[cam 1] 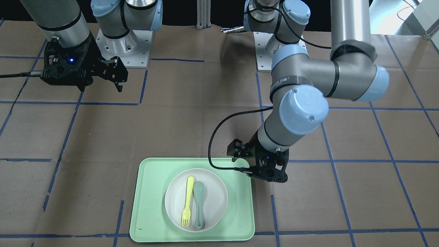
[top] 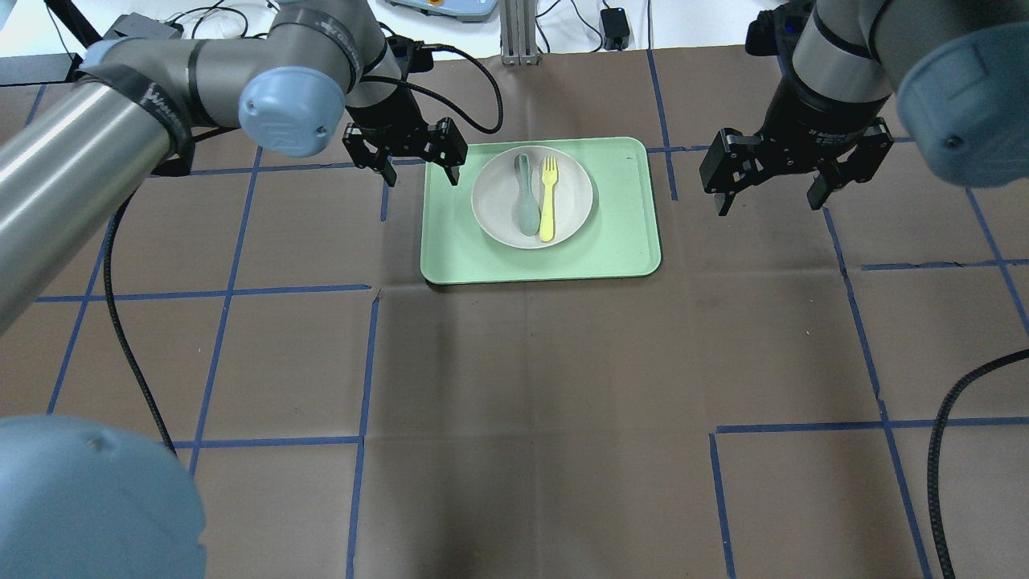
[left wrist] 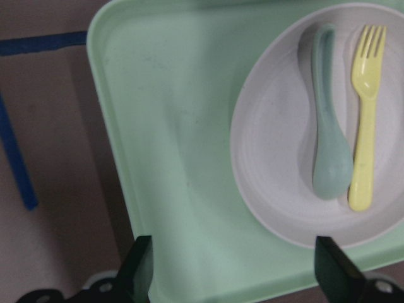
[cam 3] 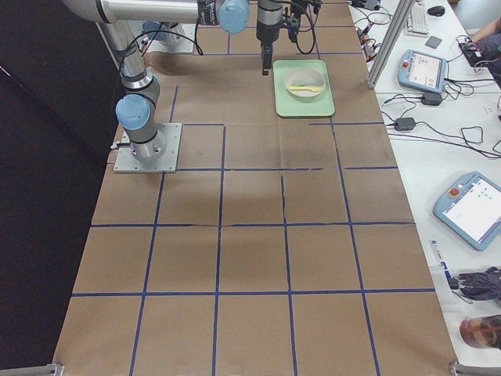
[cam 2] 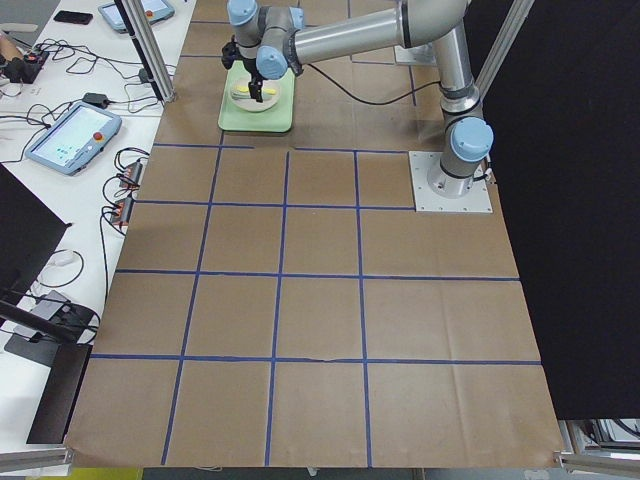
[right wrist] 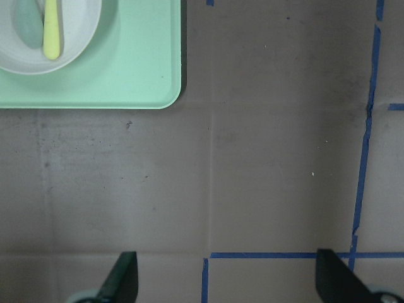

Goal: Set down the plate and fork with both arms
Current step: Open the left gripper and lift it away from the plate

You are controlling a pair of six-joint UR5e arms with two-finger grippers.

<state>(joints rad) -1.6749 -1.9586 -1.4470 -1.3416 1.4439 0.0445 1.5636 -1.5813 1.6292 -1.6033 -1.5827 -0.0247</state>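
Both spread-fingered, I note: left gripper, right gripper. Smooth round plate carries slim yellow fork, operator-side bench edge.

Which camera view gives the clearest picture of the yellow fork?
The left wrist-mounted view: the fork is large and whole, tines clear, lying on the plate beside the spoon. Overhead and front-facing views show it whole but smaller; the right wrist view crops it; in the side views it is tiny.

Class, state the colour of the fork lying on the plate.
The fork is pale yellow, clearest in the left wrist view.
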